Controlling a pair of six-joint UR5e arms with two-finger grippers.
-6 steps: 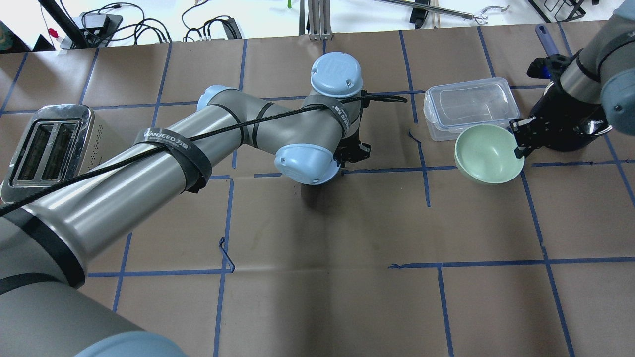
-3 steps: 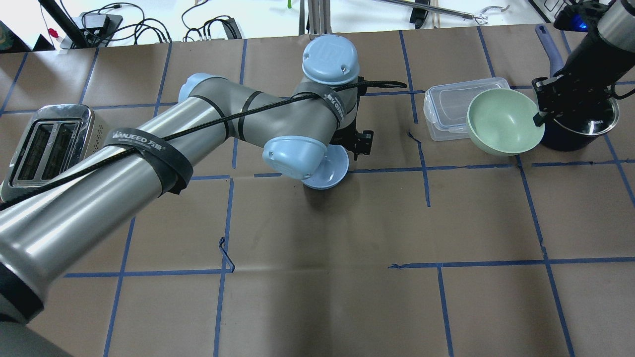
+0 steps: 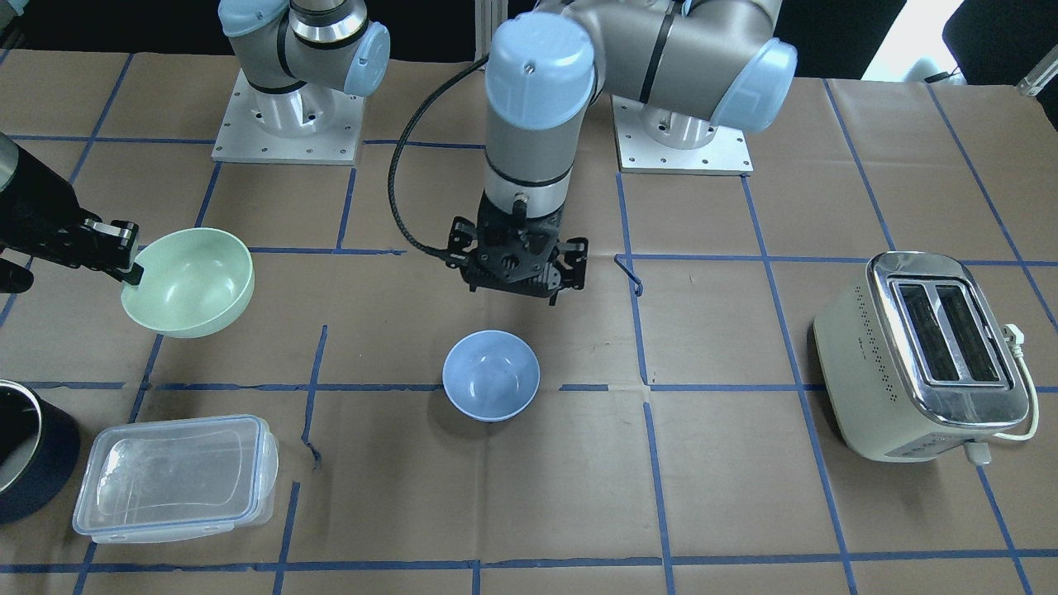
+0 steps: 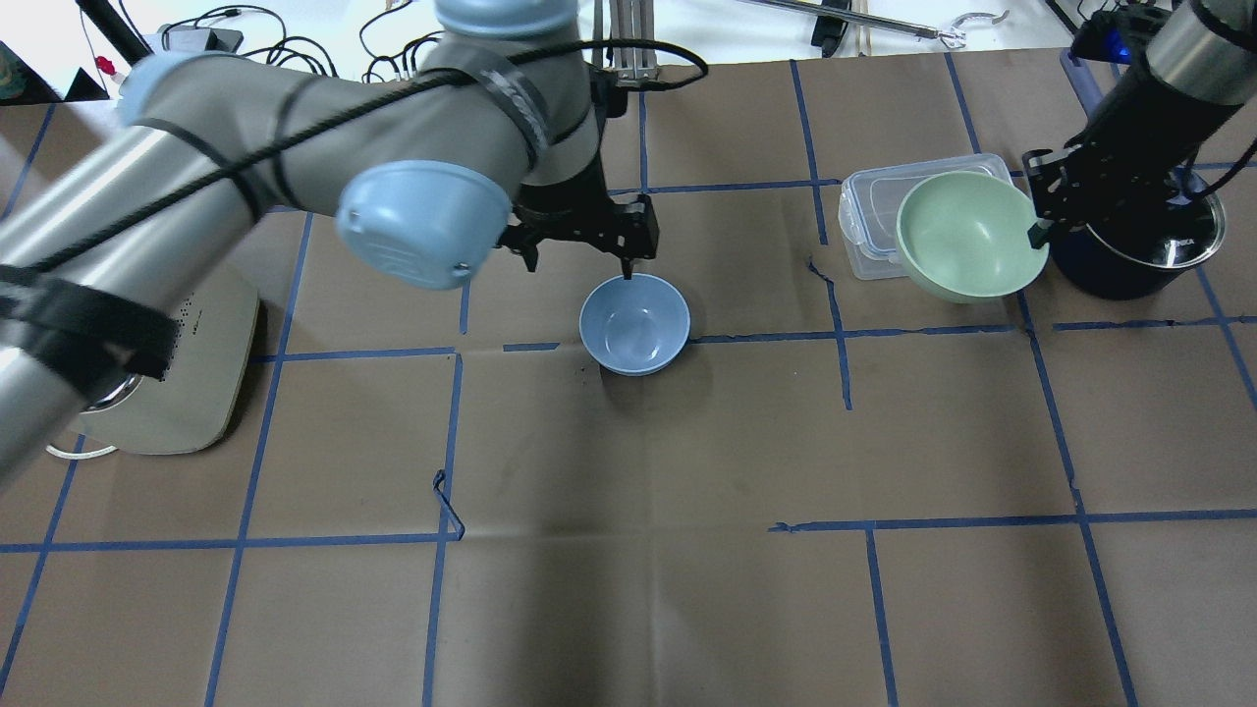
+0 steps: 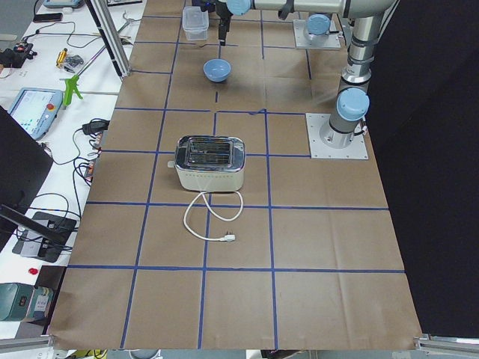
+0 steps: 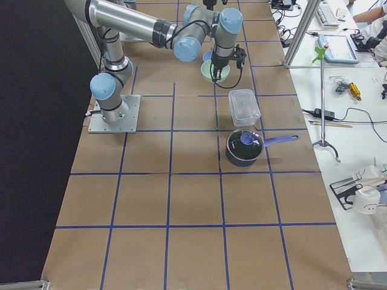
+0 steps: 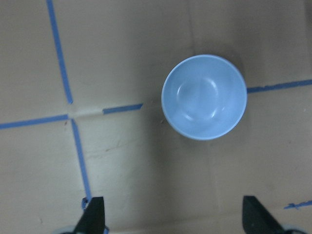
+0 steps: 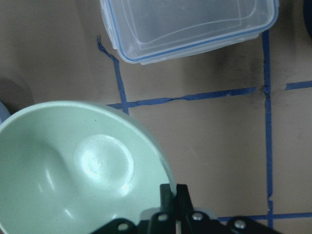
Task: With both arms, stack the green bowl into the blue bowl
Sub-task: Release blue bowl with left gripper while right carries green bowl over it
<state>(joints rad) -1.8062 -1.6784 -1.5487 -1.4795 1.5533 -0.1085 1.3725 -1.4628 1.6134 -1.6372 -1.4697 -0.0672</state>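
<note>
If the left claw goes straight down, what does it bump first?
Probably the blue bowl, about under the open left claw, though it might just land on the table beside it.

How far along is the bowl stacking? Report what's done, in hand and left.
Done: the blue bowl stands free on the table, with the left claw open and clear of it. In hand: the right claw grips the green bowl by its rim, lifted off the table. Left: carry it across and set it into the blue bowl.

Smooth plastic green bowl (image 4: pixel 967 245) and blue bowl (image 4: pixel 633 324); matt brown paper tabletop (image 4: pixel 687 471)
</note>
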